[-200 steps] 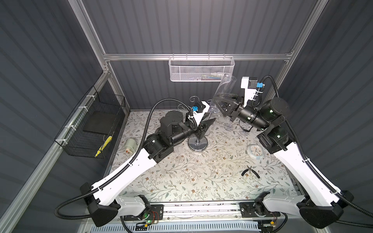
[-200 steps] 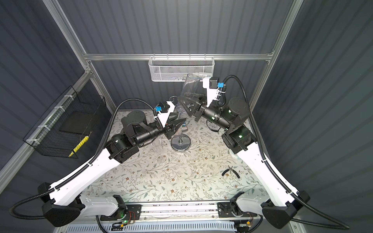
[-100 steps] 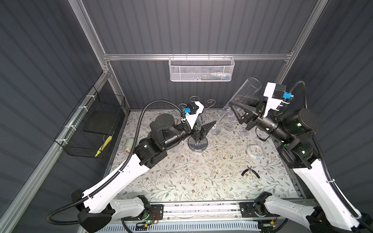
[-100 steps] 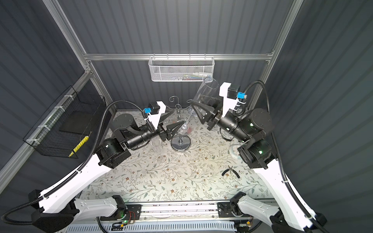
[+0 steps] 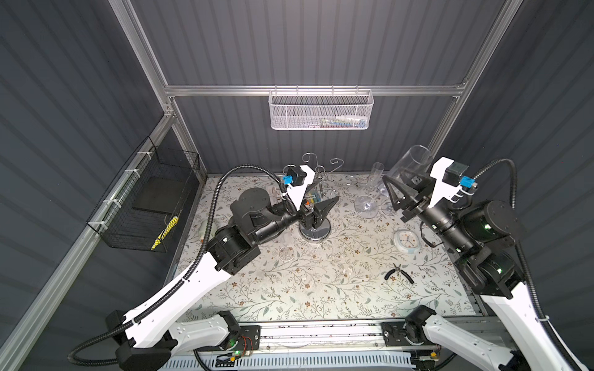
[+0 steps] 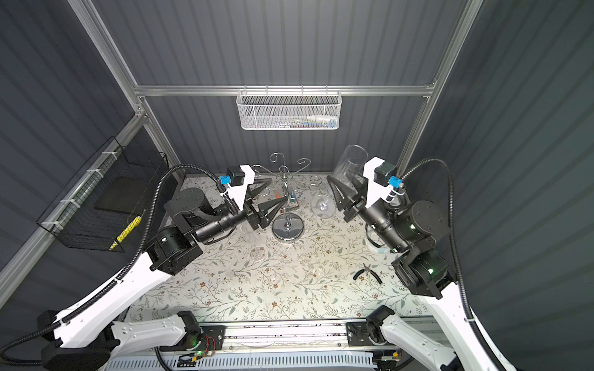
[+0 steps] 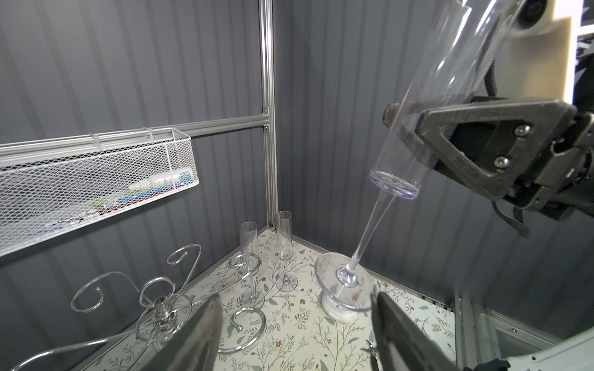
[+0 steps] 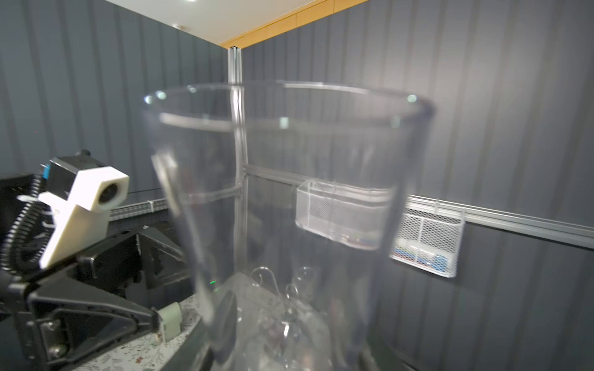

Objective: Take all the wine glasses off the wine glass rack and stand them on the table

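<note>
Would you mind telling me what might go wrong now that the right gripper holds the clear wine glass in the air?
1. The right gripper clamps the clear wine glass by its smooth bowl, tilted; it could slip or crack.
2. Its foot hangs near two upright clear champagne flutes; lowering it carelessly could topple them.
3. The left gripper, open, sits close to the chrome wire rack; a stray move might knock it over.

I see the wine glass rack (image 5: 315, 230) standing mid-bench (image 5: 321, 289), with the wine glass (image 5: 409, 163) aloft to its right. The clock (image 5: 407, 240) lies right of the rack, pliers (image 5: 398, 273) in front of it, and probably two flutes (image 7: 283, 237) in the back corner.
</note>
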Available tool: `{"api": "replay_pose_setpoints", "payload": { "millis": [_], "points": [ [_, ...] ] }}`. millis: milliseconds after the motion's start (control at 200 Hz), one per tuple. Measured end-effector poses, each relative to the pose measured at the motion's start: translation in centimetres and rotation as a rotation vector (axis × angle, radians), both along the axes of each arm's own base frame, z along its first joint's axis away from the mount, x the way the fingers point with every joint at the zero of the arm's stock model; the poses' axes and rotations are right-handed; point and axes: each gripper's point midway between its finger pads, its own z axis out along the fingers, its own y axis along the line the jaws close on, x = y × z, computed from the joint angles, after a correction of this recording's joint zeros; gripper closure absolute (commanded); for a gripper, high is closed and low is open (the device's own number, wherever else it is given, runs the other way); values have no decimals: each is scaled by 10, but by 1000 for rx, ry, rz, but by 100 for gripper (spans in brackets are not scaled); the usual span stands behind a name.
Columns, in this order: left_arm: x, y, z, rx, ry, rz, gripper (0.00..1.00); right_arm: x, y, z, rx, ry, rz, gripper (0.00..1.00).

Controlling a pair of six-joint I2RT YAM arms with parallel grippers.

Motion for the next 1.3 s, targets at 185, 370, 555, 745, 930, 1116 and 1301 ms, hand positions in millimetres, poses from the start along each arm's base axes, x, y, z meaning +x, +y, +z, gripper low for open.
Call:
{"api": "replay_pose_setpoints", "payload": {
  "millis": [185,370,555,745,930,1116,1301],
  "points": [
    [-3,23,5,-51,9,65,25,17,-24,-42,-61,22,-151,57],
    [-8,50,8,-102,14,142,25,51,-48,-98,-95,94,-272,58],
    [-7,75,5,-129,26,230,25,92,-67,-168,-113,183,-349,57],
    [-12,103,1,-161,35,308,23,131,-72,-230,-125,248,-370,57],
    [-13,121,-2,-179,49,368,23,168,-72,-276,-111,276,-372,56],
    [-13,129,-7,-180,58,404,23,196,-63,-313,-100,286,-348,57],
    [-10,132,-9,-179,64,423,23,211,-59,-331,-89,278,-335,57]
  ]
}}
